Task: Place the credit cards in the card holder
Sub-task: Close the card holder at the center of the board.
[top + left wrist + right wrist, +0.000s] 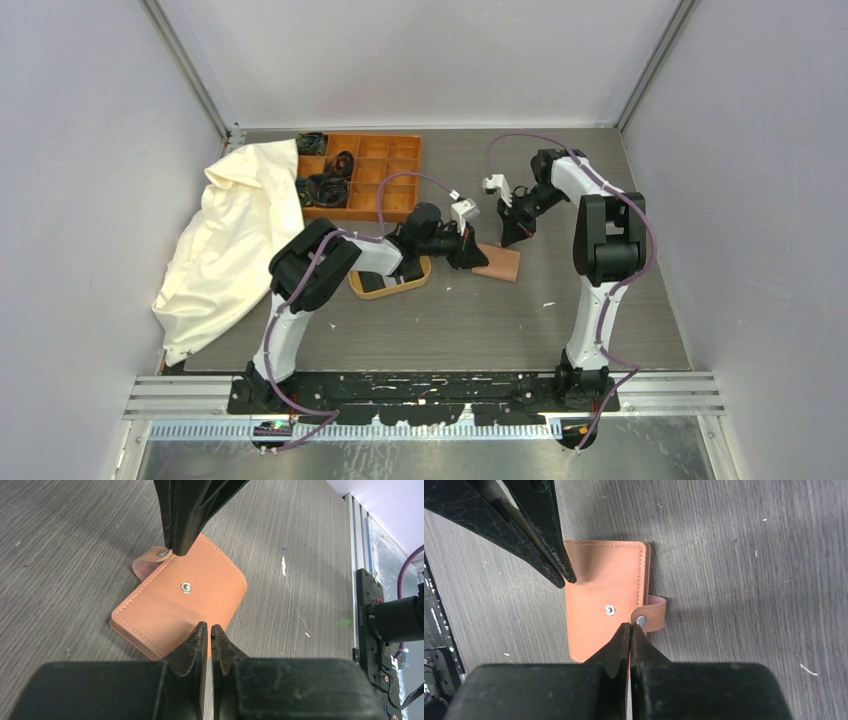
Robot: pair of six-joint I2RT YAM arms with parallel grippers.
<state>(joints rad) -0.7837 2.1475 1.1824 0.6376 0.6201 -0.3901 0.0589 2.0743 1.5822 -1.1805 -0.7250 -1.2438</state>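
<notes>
The card holder (pixel 500 265) is a reddish-brown leather wallet that lies folded flat on the grey table (pixel 450 320). Its snap stud (pixel 186 586) is bare and its strap (pixel 651 615) is unfastened, curled at the side. My left gripper (pixel 209 627) hangs over the wallet's near edge, its jaws together with only a sliver between them and nothing held. My right gripper (pixel 630 626) is shut, with its tips touching the strap's end by the snap cap. From above, both grippers (pixel 478 255) (pixel 511 238) meet over the wallet. The credit cards are in the oval tray, partly hidden under my left forearm.
An oval wooden tray (pixel 372 291) lies under my left forearm, just left of the wallet. An orange compartment box (pixel 385 165) with dark items stands at the back. A crumpled cream cloth (pixel 230 245) covers the table's left side.
</notes>
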